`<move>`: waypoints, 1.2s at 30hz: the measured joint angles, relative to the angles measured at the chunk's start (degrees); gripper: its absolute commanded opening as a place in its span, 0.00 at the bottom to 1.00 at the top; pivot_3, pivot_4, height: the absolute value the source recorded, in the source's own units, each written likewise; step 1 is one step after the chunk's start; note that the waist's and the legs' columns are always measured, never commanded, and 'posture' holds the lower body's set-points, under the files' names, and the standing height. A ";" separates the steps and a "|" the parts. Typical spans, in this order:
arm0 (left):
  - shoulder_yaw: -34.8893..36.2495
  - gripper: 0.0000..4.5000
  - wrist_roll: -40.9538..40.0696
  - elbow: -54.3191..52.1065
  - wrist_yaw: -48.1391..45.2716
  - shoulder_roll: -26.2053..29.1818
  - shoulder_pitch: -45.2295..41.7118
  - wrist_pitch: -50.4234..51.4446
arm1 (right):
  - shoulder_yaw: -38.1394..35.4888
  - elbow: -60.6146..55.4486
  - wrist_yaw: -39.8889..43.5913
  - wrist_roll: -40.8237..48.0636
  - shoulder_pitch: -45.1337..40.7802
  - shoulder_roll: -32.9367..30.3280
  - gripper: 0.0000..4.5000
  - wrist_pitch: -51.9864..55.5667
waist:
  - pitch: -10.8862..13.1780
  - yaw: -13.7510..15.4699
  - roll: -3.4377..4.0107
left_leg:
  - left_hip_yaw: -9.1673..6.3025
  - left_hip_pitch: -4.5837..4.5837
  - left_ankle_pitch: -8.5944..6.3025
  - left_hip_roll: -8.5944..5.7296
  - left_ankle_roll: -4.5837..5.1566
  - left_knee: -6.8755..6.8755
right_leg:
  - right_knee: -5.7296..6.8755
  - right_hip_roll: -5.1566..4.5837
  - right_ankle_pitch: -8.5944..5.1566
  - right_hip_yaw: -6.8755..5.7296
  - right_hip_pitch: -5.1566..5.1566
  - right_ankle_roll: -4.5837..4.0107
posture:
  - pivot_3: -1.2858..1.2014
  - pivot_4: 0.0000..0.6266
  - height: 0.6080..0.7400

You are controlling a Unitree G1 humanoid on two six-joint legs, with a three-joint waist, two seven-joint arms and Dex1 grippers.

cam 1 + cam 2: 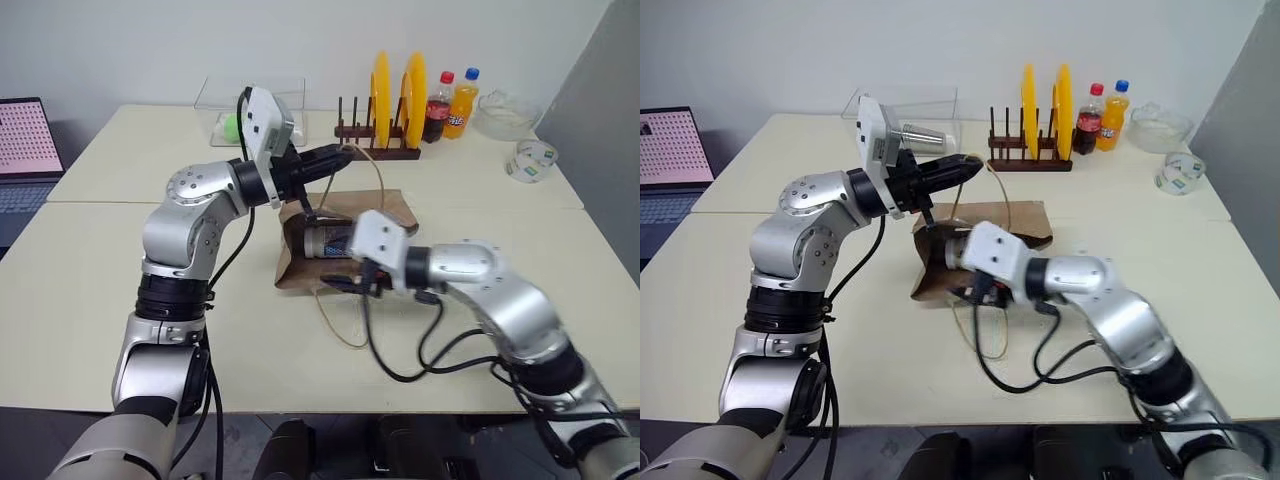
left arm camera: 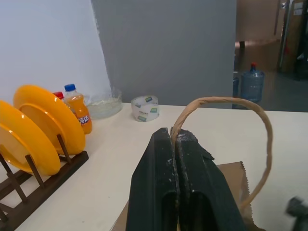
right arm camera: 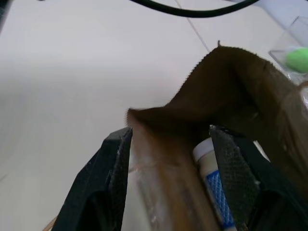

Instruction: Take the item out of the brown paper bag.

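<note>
Centre frame, left gripper is clamped on one cord handle of the brown paper bag, lifting it, prob. to keep the mouth open. Right gripper w/ jaws apart, holding nothing, sits at the bag's mouth; the item, a white can w/ blue label, lies inside, just beside one finger.

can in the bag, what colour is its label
White can with a blue-patterned label band, best seen in the right wrist view.
</note>
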 measured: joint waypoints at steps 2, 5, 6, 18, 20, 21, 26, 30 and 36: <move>0.05 0.00 -0.01 0.01 0.08 0.10 0.00 0.01 | 2.54 4.40 -2.41 -3.92 -0.67 0.74 0.80 -2.49 | 0.00 0.10 0.00 | -0.01 -0.05 0.00 -0.01 -0.01 0.02 | -0.02 -0.01 0.00 -0.01 0.00 0.00 | 0.52 0.24 1.00; 0.06 0.00 -0.02 -0.01 0.11 0.18 0.00 0.01 | 5.08 10.49 -5.10 -9.41 -2.19 0.72 0.99 -6.06 | 0.00 0.08 0.00 | 0.03 -0.07 0.00 -0.06 0.00 0.04 | -0.03 -0.03 0.01 0.02 -0.01 0.01 | 0.52 0.24 1.00; 0.07 0.00 -0.04 -0.03 0.11 0.19 0.00 0.01 | 5.97 11.79 -5.70 -11.22 -2.74 0.51 0.99 -7.36 | 0.00 0.05 0.00 | 0.03 -0.06 0.00 -0.05 0.01 0.05 | -0.02 -0.03 0.01 0.01 -0.01 0.01 | 0.52 0.24 1.00; 0.07 0.00 -0.18 -0.04 0.15 0.13 0.00 -0.05 | 12.31 25.73 -5.31 -26.66 -6.48 0.16 0.99 -18.50 | 0.00 -0.15 0.00 | 0.02 -0.04 0.00 -0.02 0.02 0.04 | 0.02 0.00 0.01 0.00 -0.02 0.00 | 0.52 0.24 1.00; 0.07 0.00 -0.18 -0.04 0.16 0.10 0.00 -0.08 | 12.84 28.73 -5.03 -28.45 -6.92 0.52 0.99 -20.14 | 0.00 -0.17 0.00 | 0.02 -0.03 0.00 -0.03 0.02 0.04 | 0.02 0.00 0.01 0.00 -0.01 0.00 | 0.52 0.24 1.00; 0.07 0.00 -0.18 -0.03 0.17 0.10 0.00 -0.08 | 12.76 30.15 -5.06 -28.95 -7.07 0.74 0.99 -21.00 | 0.00 -0.17 0.00 | 0.03 -0.03 0.00 -0.03 0.02 0.04 | 0.02 0.00 0.01 0.00 -0.01 0.00 | 0.52 0.24 1.00; 0.06 0.00 -0.18 -0.04 0.21 0.08 0.00 -0.12 | 12.46 33.13 -4.28 -30.22 -8.07 1.86 0.87 -23.58 | 0.00 -0.30 0.00 | 0.03 0.09 -0.02 -0.02 0.04 0.04 | 0.04 0.01 0.01 0.01 0.08 0.00 | 0.52 0.24 1.00; 0.06 0.00 -0.03 -0.03 0.23 0.21 0.02 -0.39 | 11.79 33.53 -3.78 -30.93 -7.78 2.08 0.67 -24.97 | 0.00 -0.32 0.00 | 0.04 0.08 -0.02 -0.02 0.07 0.04 | 0.04 0.01 0.01 0.02 0.08 0.00 | 0.52 0.24 1.00; -0.02 0.00 2.07 2.18 0.90 0.64 0.00 -2.23 | 9.53 28.94 -1.41 -30.42 -4.83 0.29 0.67 -28.02 | 0.00 -0.30 0.00 | 0.02 0.02 0.00 -0.02 0.02 0.03 | 0.05 0.01 0.01 0.01 0.00 0.00 | 0.52 0.24 1.00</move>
